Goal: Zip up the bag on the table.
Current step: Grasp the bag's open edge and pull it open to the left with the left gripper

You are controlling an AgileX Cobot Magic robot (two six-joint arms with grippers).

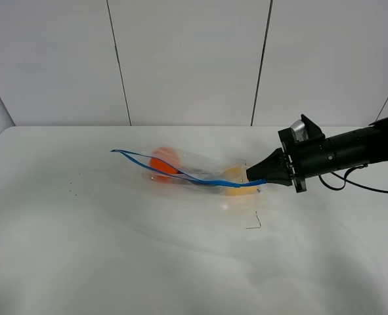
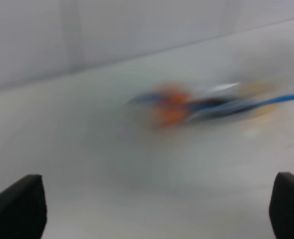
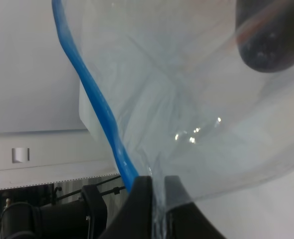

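**Firmly pinched: right end effector clamps the zip end of the bag**

Right now the bag (image 1: 203,167) lies on the white counter (image 1: 115,249), a little behind the middle of it and well clear of every edge. It is clear plastic, stretched out left to right in the high view. A blue zip strip (image 1: 180,173) runs the whole length of it. Through the plastic an orange (image 1: 162,161) shows toward the left end. A yellow pear (image 1: 234,176) sits toward the right end, and a dark eggplant (image 1: 192,178) lies between them, low in the bag.

The right end effector (image 1: 251,175) reaches in from the right side of the high view, arm nearly level, and its black tips meet the bag's right end. In the right wrist view the two fingers (image 3: 141,199) are drawn together with only a thin fold of plastic between them. They are clamped on the bag just beside the blue strip, which rises away from them. A dark rounded shape presses against the film farther up in that view.

Toward its left end the strip looks like two thin lines. It is too fine to tell whether the lips are pressed together.

The left end effector (image 2: 156,201) shows only in its own wrist view, which is blurred. Its two dark fingers stand wide apart with nothing between them, and the bag is well ahead of them.

A small dark mark (image 1: 255,223) sits on the counter in front of the bag's right end.
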